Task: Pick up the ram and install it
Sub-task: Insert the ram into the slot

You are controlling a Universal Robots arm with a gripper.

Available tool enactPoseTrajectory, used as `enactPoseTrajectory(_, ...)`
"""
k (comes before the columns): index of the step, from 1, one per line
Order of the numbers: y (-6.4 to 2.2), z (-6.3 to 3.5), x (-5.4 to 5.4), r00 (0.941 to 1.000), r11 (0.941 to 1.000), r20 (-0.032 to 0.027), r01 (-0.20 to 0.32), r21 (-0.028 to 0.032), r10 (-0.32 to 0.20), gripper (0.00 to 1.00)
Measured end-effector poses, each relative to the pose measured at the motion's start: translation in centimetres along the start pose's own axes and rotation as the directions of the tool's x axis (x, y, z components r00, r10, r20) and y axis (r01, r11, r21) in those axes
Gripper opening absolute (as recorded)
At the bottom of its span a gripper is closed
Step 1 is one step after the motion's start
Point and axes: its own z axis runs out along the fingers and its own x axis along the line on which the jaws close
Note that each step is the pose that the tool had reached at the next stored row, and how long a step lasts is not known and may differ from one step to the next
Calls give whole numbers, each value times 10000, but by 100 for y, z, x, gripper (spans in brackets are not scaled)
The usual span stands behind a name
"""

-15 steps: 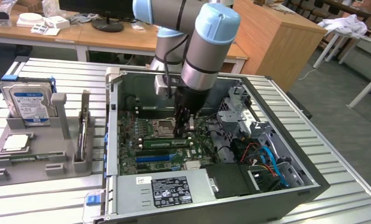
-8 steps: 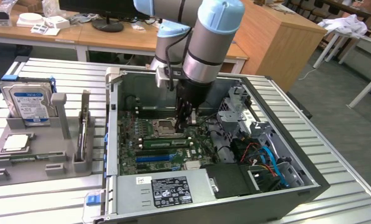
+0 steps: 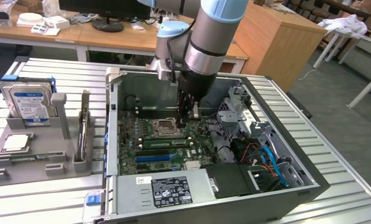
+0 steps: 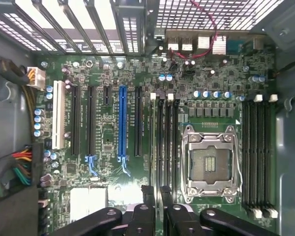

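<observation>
Listener: Setting first: what do we have before us?

Describer: We see an open computer case [image 3: 310, 186] lying on its side on a slatted metal table [image 3: 49, 200], with its motherboard [image 4: 221, 73] facing up. A grey-and-blue robot arm [image 3: 207, 42] reaches down into the case.

Listener: And the gripper?

Describer: The gripper [image 4: 157, 189] hangs over the motherboard, just past one end of the memory slots [image 4: 167, 142]. Those slots run between the open processor socket [image 4: 210, 164] and the blue expansion slot [image 4: 122, 123]. Its jaws stand a little apart.

Listener: Where do we find the ram?

Describer: The ram [image 3: 163, 142], a green stick with dark chips, stands along that slot bank, on the side away from the socket. The fingertips hang near one end of it. We cannot tell whether it is fully seated.

Listener: Anything beside the case?

Describer: Near the table's edge at the exterior view's left, a grey tray [image 3: 61, 168] carries an upright hard drive [image 3: 29, 102].
</observation>
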Motion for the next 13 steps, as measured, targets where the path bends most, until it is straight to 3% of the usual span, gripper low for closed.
enactPoseTrajectory(13,10,-262,-5,10000,10000,1,0,1,0,19)
